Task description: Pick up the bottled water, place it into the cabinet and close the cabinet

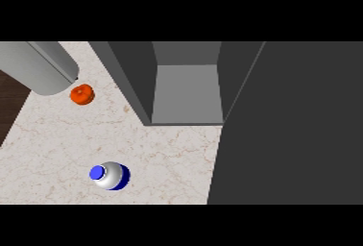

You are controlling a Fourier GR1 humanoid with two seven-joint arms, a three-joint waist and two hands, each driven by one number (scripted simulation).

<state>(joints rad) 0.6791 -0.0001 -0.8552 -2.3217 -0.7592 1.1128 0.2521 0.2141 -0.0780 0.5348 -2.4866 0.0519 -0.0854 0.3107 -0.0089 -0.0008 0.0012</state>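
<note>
Here, the bottle [110, 175] stands upright on the counter [64, 139], left of the open cabinet [132, 72]; the hands' fingers cannot be told.

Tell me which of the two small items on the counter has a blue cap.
The bottled water, lower in view; the orange item further up has none.

Bottled water [110, 176] stands on the counter [166, 153], before the cabinet [186, 91].

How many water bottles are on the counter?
1. The bottled water stands on the counter near the lower edge, left of the cabinet door. That door may hide others.
</note>
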